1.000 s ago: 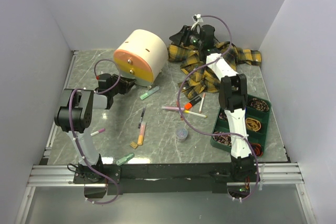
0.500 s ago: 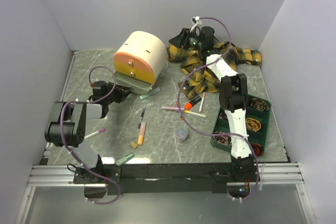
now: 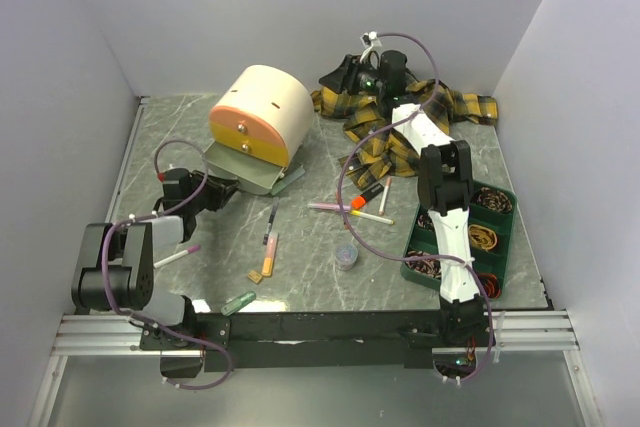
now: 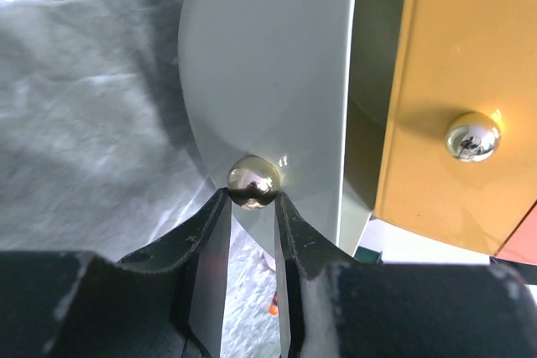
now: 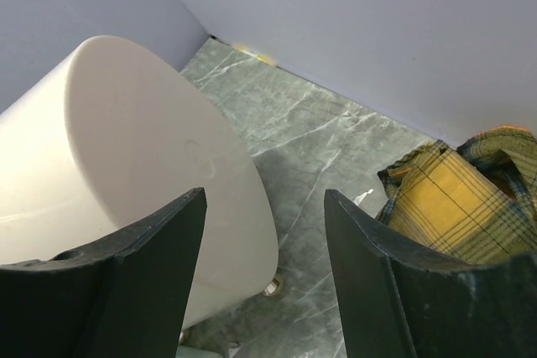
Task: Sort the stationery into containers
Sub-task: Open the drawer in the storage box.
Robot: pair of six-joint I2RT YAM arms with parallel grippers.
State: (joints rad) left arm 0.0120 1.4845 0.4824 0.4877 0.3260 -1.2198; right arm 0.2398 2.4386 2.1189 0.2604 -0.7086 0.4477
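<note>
The drawer box (image 3: 262, 107) is a smooth cream drum lying on its side with a flat orange front (image 4: 445, 56) and small shiny ball knobs. Its lowest drawer (image 3: 245, 171), a pale grey-green half-round of thin sheet, stands out from the box over the marbled grey surface (image 3: 165, 137). The left arm is folded low and reaches flat along the surface. The left gripper (image 4: 252, 200) is narrowed down tight on that drawer's polished knob (image 4: 253, 182), one black ribbed finger on either side. The right arm stretches to the back, over the crumpled plaid shirt (image 3: 400, 142). The right gripper (image 5: 264, 207) hangs with its fingers wide apart and nothing between them, just behind the drum's rounded back. The loose stationery lies mid-surface, well apart from both grippers: a black pen (image 3: 271, 221), an orange marker (image 3: 267, 263), a tiny round grey pot (image 3: 347, 256) and a pale green marker (image 3: 238, 302). The dark green compartment tray (image 3: 508, 247) sits at the right.
</note>
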